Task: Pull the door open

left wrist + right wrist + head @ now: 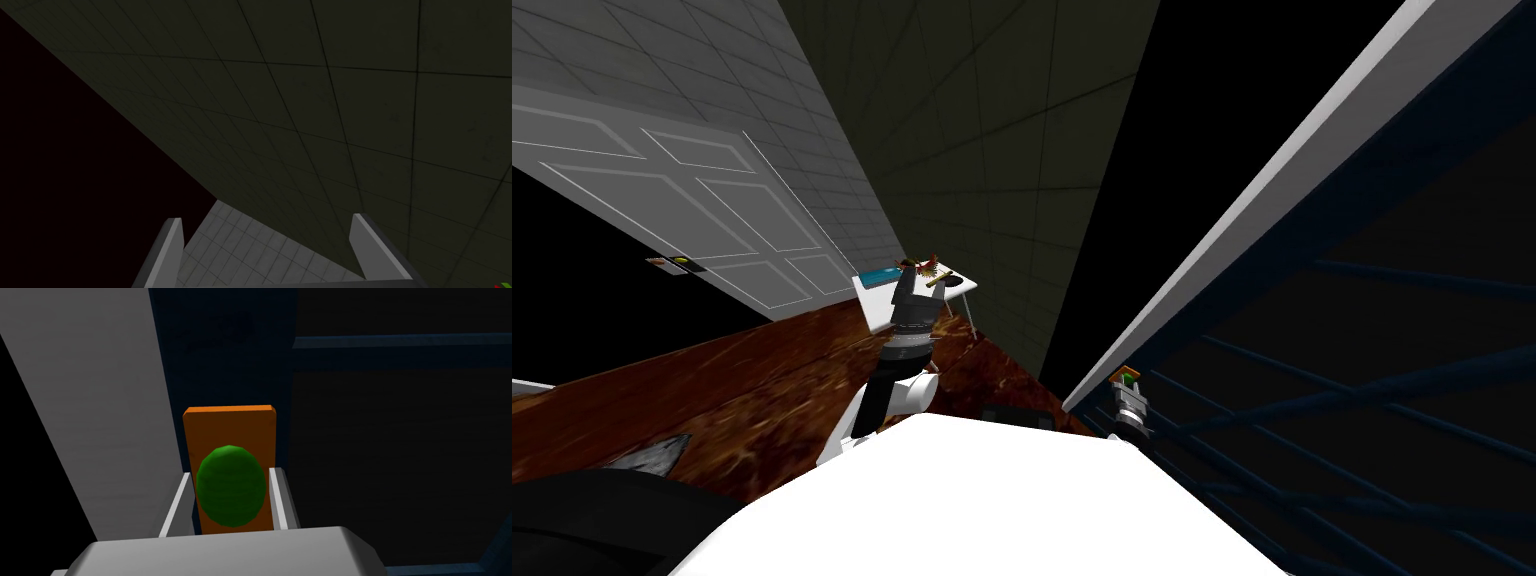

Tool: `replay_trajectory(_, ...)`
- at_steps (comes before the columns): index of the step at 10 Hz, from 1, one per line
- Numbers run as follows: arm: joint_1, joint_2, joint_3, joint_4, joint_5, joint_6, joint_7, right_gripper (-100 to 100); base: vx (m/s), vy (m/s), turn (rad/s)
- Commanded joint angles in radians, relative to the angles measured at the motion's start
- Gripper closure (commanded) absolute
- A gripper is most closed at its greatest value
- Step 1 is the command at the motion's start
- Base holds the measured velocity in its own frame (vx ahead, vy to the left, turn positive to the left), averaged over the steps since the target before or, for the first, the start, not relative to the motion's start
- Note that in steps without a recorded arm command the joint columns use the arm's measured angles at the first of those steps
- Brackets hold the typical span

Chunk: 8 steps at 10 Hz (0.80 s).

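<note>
A dark blue door (1362, 300) with raised rails runs along my right, edged by a white frame (1272, 190). Its handle is a green knob (231, 485) on an orange plate (227, 425); the knob also shows small in the head view (1125, 374). My right gripper (231, 472) is shut on the knob, one blade pressed to each side. In the head view the right gripper (1124, 380) sits against the door's edge. My left gripper (920, 283) is raised ahead of my chest, away from the door, and it stands open (266, 218) with nothing between its fingers.
A white panelled door (712, 210) stands at the left in a light tiled wall. A small white table (960, 285) with a few items is straight ahead on the brown wooden floor (712, 390). A dark tiled wall (992, 150) lies beyond, with black areas beside it.
</note>
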State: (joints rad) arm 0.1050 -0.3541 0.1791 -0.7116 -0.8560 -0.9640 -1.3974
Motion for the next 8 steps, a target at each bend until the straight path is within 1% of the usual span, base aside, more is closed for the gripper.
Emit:
replay_trajectory(1,0.0,-0.002,-0.002,0.001,-0.001,0.001,-0.001,100,0.0,0.0,0.0)
replay_trajectory(2,0.003,-0.007,0.013,-0.007,0.006,0.001,-0.009,100,-0.11,-0.004,0.044)
replay_trajectory(8,0.02,-0.046,0.088,-0.051,0.044,0.01,-0.062,100,-0.213,0.015,0.061)
